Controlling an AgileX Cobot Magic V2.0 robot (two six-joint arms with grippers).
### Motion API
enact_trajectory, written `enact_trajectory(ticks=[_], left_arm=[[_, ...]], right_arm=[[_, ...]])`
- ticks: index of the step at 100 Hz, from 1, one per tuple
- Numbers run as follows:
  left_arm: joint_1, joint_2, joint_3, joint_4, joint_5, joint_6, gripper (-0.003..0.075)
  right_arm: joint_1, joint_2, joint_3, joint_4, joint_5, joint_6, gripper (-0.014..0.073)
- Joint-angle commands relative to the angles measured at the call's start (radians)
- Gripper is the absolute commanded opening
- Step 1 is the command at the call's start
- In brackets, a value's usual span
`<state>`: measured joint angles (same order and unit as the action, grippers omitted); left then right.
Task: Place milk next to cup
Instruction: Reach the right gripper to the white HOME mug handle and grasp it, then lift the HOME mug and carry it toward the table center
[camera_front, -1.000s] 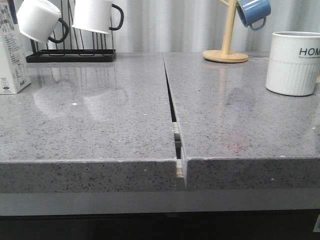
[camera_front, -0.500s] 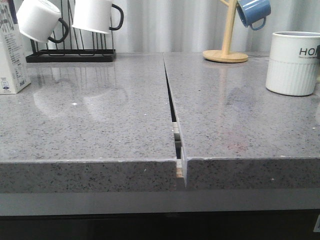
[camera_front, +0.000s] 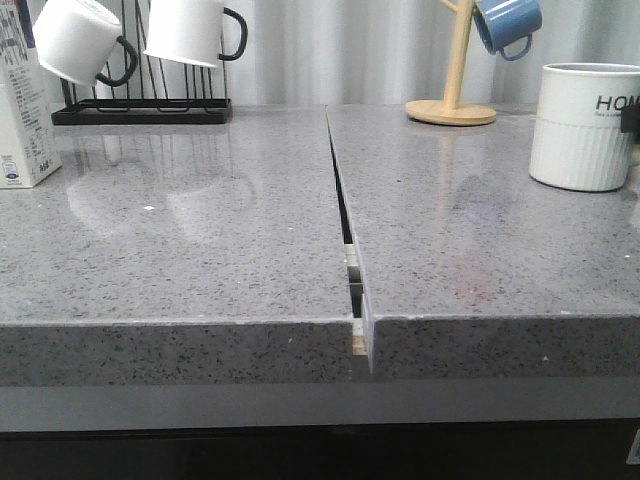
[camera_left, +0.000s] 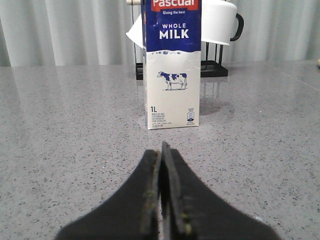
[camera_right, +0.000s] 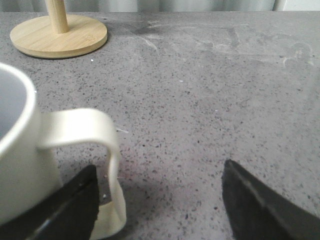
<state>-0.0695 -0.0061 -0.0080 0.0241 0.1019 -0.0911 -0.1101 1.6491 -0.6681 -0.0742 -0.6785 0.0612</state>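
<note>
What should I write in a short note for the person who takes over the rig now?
Left gripper: shut, empty, facing the milk, not touching it.
Right gripper: open, by the cup's handle; one finger is close to it, contact unclear.
Milk stands upright at the counter's far left; cup at the far right.
Done: nothing placed.
Left: grasp the milk and set it beside the cup.

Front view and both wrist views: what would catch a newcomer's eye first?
Probably the milk, standing upright straight ahead of the shut left gripper, which is not touching it. Next, the cup at the table's far right, its handle by one finger of the open right gripper. A dark seam splits the grey table down the middle.
</note>
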Motion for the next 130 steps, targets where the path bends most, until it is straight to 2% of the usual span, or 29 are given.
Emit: enact_trajectory(ticks=[1,25,44,54,75,92,107,114,130], left_arm=[[-0.004,-0.031,0.051,0.001,-0.078,-0.008,-0.0021],[-0.004,-0.031,0.051,0.001,-0.078,-0.008,-0.0021],[-0.004,-0.031,0.051,0.001,-0.078,-0.008,-0.0021],[-0.004,-0.031,0.051,0.001,-0.078,-0.008,-0.0021],[-0.004,-0.031,0.051,0.001,-0.078,-0.008,-0.0021],[-0.004,-0.031,0.051,0.001,-0.078,-0.008,-0.0021],[-0.004,-0.031,0.051,0.001,-0.078,-0.008,-0.0021],[-0.004,-0.031,0.051,0.001,-0.078,-0.008,-0.0021],[-0.004,-0.031,0.051,0.001,-0.078,-0.008,-0.002]], right_arm=[[-0.006,-0.017,-0.044,-0.023,-0.088,0.0,0.0482],[-0.006,-0.007,-0.054,-0.046,-0.095,0.0,0.0265],[-0.006,-0.007,-0.054,-0.062,-0.096,0.0,-0.0025],[-0.006,-0.007,-0.054,-0.081,-0.109,0.0,-0.0128],[-0.005,-0.018,-0.053,-0.09,-0.158,0.0,-0.012],[0.01,-0.07,-0.05,-0.089,-0.12,0.0,-0.0111],[0.071,-0.123,-0.05,-0.049,-0.061,-0.008,-0.0111],[0.12,-0.134,-0.05,0.021,-0.052,-0.056,-0.0111],[0.263,-0.136,-0.051,0.305,-0.061,-0.257,-0.0111]])
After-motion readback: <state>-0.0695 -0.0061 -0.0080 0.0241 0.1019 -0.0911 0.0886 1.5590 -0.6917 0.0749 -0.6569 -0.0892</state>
